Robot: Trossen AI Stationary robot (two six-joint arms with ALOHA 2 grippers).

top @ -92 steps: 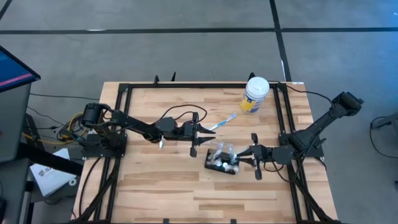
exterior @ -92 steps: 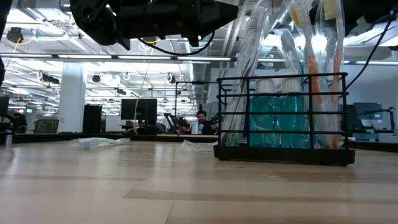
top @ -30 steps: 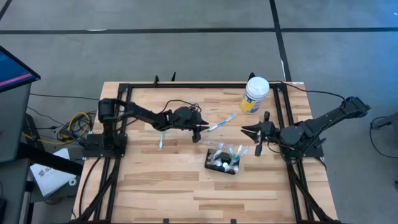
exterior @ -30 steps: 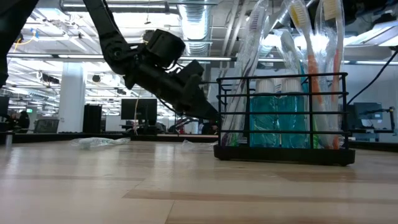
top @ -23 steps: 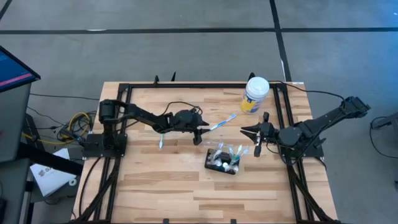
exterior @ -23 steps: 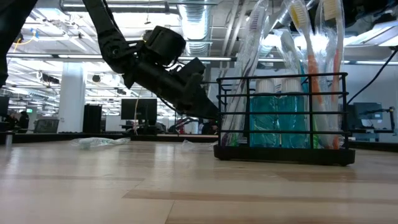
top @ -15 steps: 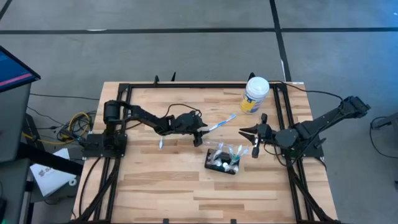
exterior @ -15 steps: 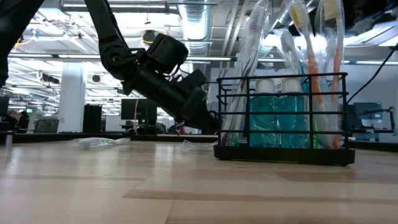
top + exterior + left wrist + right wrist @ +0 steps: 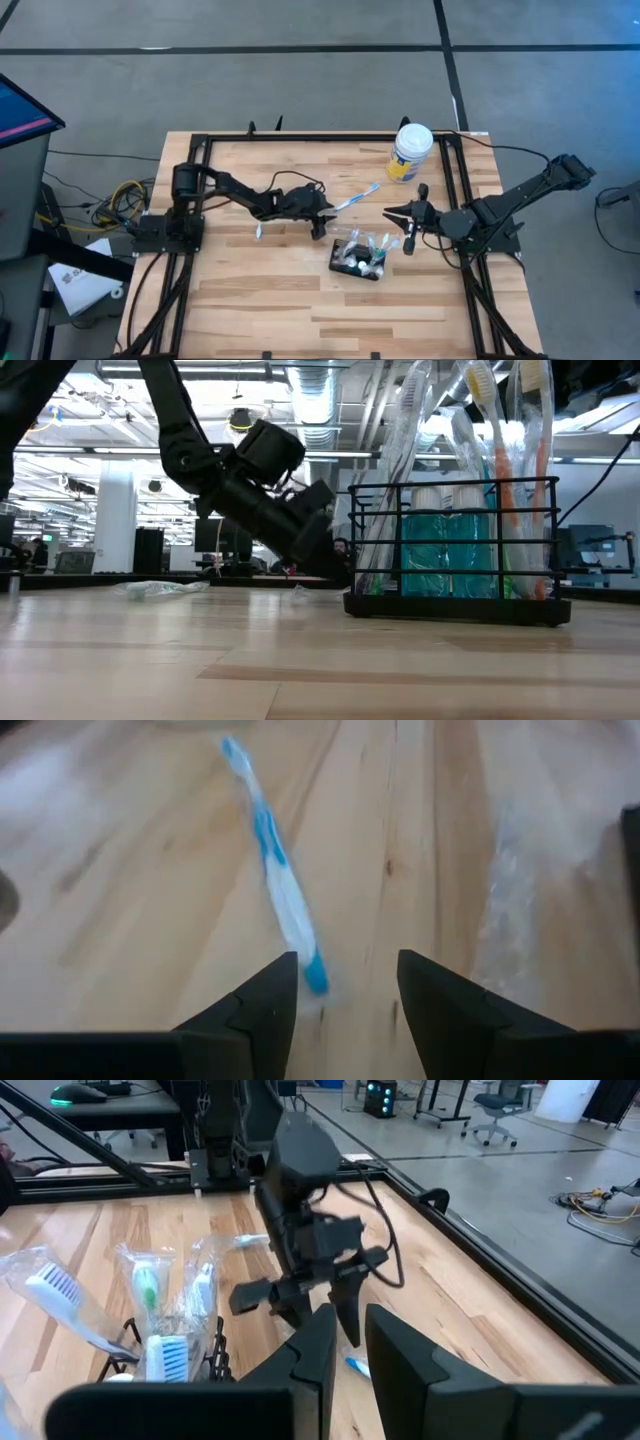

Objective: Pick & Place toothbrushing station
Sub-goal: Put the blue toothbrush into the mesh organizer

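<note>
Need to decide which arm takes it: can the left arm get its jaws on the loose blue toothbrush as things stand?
Probably yes. The left gripper has its jaws open right at the near end of the toothbrush, which lies flat on bare table, nothing between.

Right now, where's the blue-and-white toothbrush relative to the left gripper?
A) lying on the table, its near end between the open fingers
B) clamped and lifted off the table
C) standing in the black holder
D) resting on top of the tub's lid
A: in the left wrist view the toothbrush lies flat on the wood, its near end between the spread fingers of the left gripper, not lifted.
</note>
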